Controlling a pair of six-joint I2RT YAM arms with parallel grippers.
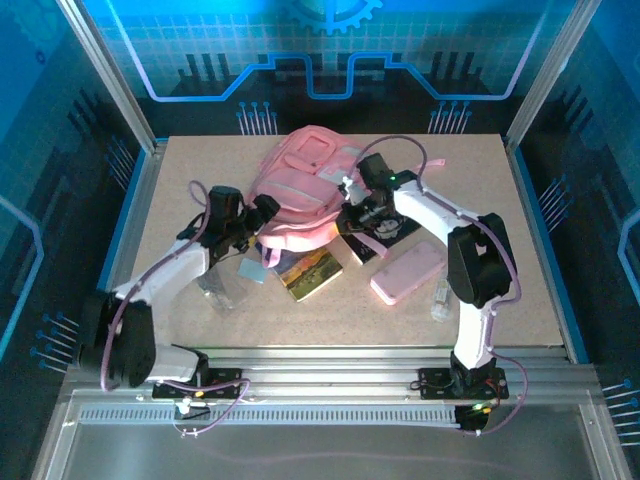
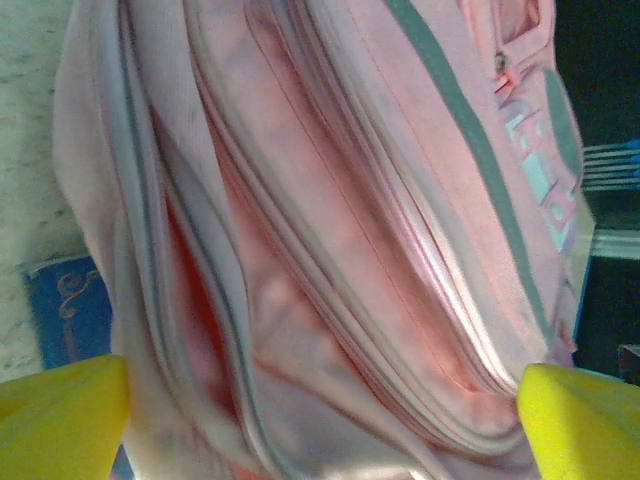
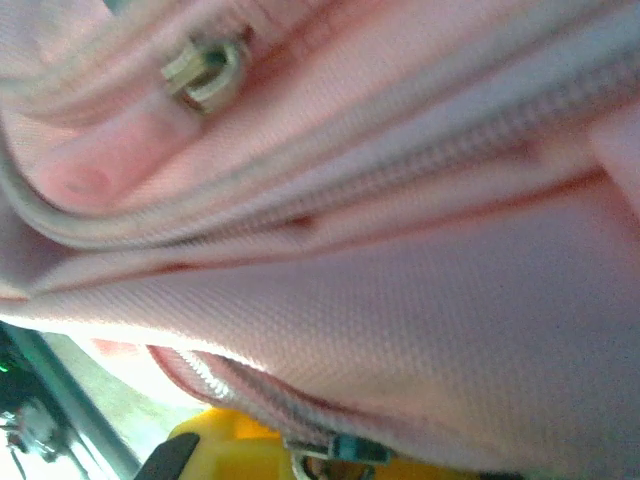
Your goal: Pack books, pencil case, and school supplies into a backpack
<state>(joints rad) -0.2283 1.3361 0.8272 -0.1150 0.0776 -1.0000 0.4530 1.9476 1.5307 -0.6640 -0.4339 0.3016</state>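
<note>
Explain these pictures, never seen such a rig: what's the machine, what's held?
Two small robot arms are bolted at the table's near edge, each with a two-finger gripper. The wide picture looks down from above and behind; the other two come from wrist cameras. On the table lie a pink backpack, a landscape-cover book, a black book, a pale-pink pencil case, a light-blue square and a small clear item. The left gripper is open, its yellow fingers wide before the backpack, holding nothing. The right gripper is shut against the backpack; whether it pinches fabric, I cannot tell.
</note>
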